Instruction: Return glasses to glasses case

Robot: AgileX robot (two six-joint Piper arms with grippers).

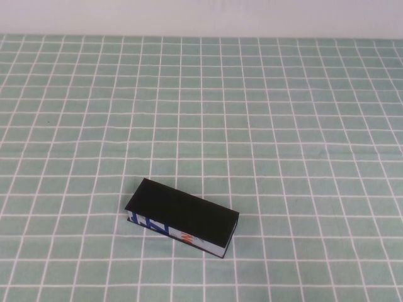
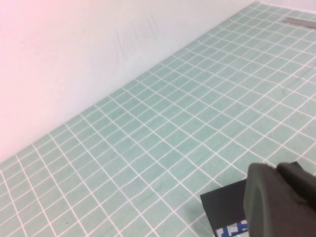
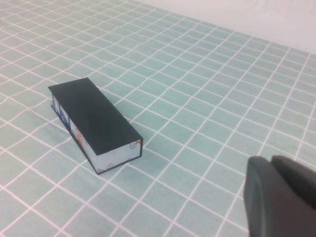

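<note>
Lying closed, glasses case (image 1: 182, 217); both grippers shut.

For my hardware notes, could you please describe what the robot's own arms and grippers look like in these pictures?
Very little shows. The high view shows no arm at all. The left gripper appears in its own wrist view as dark grey-black, matte, rounded finger parts at the picture's edge. The right gripper looks the same in its wrist view: dark, smooth, rounded. No cables, markings or sleeves are visible.
</note>
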